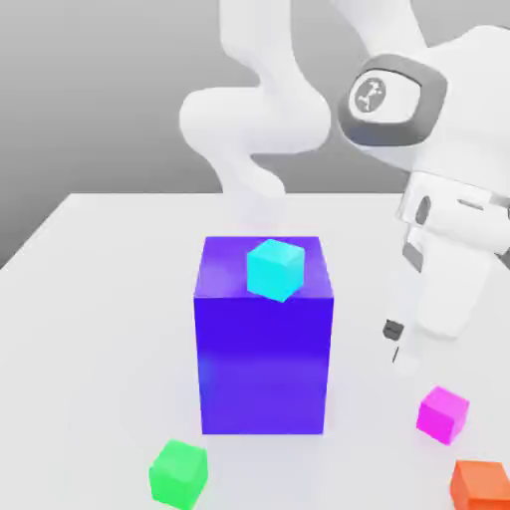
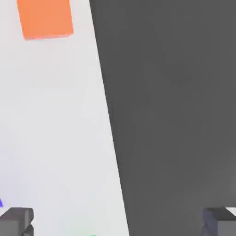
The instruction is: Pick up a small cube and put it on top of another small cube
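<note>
Tool (image 2: pixel 118 223) hangs spread wide above the desk (image 1: pixel 100 299) edge, gripping nothing. Magenta cube (image 1: pixel 443 414) sits near the orange-red cube (image 1: pixel 482 485); green cube (image 1: pixel 179 473) well apart. Risk: grabbing orange by mistake.

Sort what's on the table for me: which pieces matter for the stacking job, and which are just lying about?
Job:
magenta cube, to be picked up
green cube, the one to stack on
gripper, open, holding nothing

Lying about:
blue block
cyan cube, on top of the blue block
orange cube
</note>
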You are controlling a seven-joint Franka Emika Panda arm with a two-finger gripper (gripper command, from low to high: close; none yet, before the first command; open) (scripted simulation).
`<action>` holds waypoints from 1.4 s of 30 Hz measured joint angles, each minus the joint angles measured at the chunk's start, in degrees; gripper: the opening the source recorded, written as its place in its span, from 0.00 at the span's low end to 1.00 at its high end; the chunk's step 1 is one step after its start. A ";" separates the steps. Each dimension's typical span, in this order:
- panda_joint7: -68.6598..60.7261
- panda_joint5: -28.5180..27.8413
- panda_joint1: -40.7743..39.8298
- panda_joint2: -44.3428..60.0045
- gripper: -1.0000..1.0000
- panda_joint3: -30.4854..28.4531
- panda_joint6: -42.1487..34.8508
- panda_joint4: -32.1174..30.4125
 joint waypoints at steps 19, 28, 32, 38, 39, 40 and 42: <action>-30.48 6.50 -1.27 11.77 0.50 6.93 9.81 -4.73; -46.74 12.15 -4.68 13.23 0.50 14.73 14.57 -7.14; -42.33 4.24 0.70 19.29 0.50 8.21 18.68 -5.41; -38.24 -1.01 5.84 24.10 0.00 1.93 22.01 -3.88; -38.23 -1.01 5.84 24.10 0.00 1.94 21.96 -3.88; -38.22 -1.02 5.83 24.10 0.00 1.94 21.90 -3.88; -38.30 -0.97 5.74 23.96 0.00 2.06 21.82 -3.92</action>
